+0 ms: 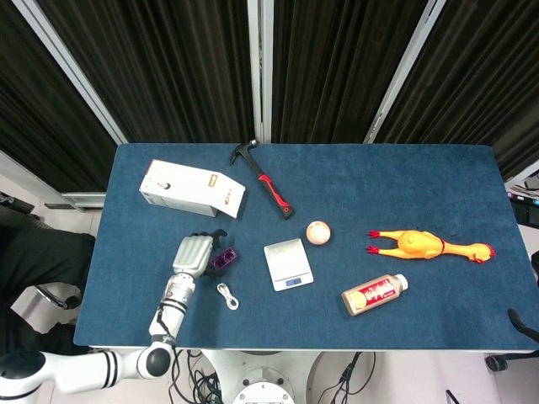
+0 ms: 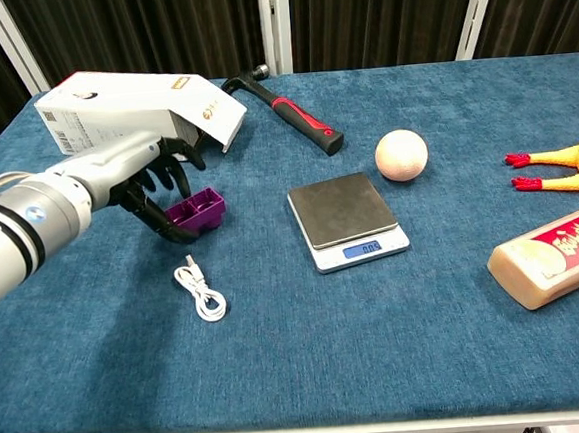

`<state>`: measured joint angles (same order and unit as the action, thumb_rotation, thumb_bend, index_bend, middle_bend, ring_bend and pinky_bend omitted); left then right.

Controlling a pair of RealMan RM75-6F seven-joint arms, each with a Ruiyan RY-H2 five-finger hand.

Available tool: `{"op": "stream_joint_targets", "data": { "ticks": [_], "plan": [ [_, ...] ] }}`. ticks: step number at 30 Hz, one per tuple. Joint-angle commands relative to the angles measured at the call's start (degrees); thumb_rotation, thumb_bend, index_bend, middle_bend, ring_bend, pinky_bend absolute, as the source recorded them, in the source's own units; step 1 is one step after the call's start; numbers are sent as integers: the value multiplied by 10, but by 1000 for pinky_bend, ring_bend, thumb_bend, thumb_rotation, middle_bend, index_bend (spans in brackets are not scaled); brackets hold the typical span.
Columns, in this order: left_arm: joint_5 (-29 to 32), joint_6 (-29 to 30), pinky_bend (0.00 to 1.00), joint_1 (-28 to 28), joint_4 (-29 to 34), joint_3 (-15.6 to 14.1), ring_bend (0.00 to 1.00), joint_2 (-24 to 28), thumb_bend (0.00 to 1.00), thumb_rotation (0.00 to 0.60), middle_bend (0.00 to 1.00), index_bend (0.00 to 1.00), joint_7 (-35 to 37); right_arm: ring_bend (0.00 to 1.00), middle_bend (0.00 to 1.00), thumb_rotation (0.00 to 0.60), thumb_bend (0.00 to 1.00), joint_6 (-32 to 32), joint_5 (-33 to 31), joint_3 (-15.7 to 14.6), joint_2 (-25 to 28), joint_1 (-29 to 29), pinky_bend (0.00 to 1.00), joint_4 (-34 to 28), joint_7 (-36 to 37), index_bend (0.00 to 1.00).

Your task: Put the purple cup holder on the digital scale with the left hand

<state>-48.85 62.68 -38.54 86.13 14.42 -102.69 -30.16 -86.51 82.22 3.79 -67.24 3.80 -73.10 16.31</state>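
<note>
1. Left of centre in the chest view, the left hand (image 2: 151,172) sits at the purple cup holder (image 2: 199,212), dark fingers (image 2: 155,215) curled down around its left end. Whether they actually clamp it, I cannot tell; the holder looks to be sitting on the bench (image 2: 380,350).
2. Head view agrees: left hand (image 1: 192,253) just left of the purple cup holder (image 1: 224,258), touching or nearly so, forearm running down to the lower left of the frame.
3. Digital scale (image 2: 347,220) is at frame centre, to the right of the holder and apart from it. Platform bare, display lit. Head view: scale (image 1: 287,264) mid-bench.
4. Right hand shows only in the head view, its dark fingers at the right edge.
5. Other items, chest view:
   - white box (image 2: 141,110) in the upper left, right behind the left hand;
   - hammer (image 2: 286,107) with a red and black handle, upper centre, lying diagonally;
   - white cable (image 2: 200,291), coiled, just below the holder;
   - pale ball (image 2: 401,156) up and right of the scale;
   - rubber chicken (image 2: 567,171) at the right edge, partly cut off;
   - bottle (image 2: 554,257) with a red label, lying on its side at lower right.
6. Head view shows the whole rubber chicken (image 1: 429,245) lying flat in the right half of the bench, the bottle (image 1: 375,294) below and left of it.
</note>
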Motion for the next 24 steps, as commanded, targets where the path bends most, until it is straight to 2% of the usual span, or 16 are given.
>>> {"op": "stream_joint_targets", "data": {
  "ticks": [1, 5, 10, 14, 24],
  "plan": [
    [2, 5, 429, -2, -4, -1, 339, -4, 155, 600, 409, 324, -2, 0, 0, 600, 199, 2, -2, 1, 0, 0, 0, 2, 3, 0],
    [-10, 12, 554, -5, -16, -10, 421, -7, 193, 600, 468, 384, -9, 0, 0, 600, 200, 5, -2, 0, 1, -1, 0, 2, 6, 0],
    [-5, 7, 639, -4, -28, -14, 505, -10, 215, 600, 538, 436, -5, 0, 0, 600, 208, -1, 7, 0, -4, -2, 0, 11, 14, 0],
    [-16, 6, 653, -5, -31, -16, 552, -10, 246, 600, 584, 483, 3, 0, 0, 600, 211, 1, 7, 1, -5, -3, 0, 15, 17, 0],
    [-52, 13, 654, -3, -29, -7, 585, -12, 266, 600, 626, 524, 48, 0, 0, 600, 211, 7, 3, 1, -8, -3, 0, 21, 21, 0]
  ]
}}
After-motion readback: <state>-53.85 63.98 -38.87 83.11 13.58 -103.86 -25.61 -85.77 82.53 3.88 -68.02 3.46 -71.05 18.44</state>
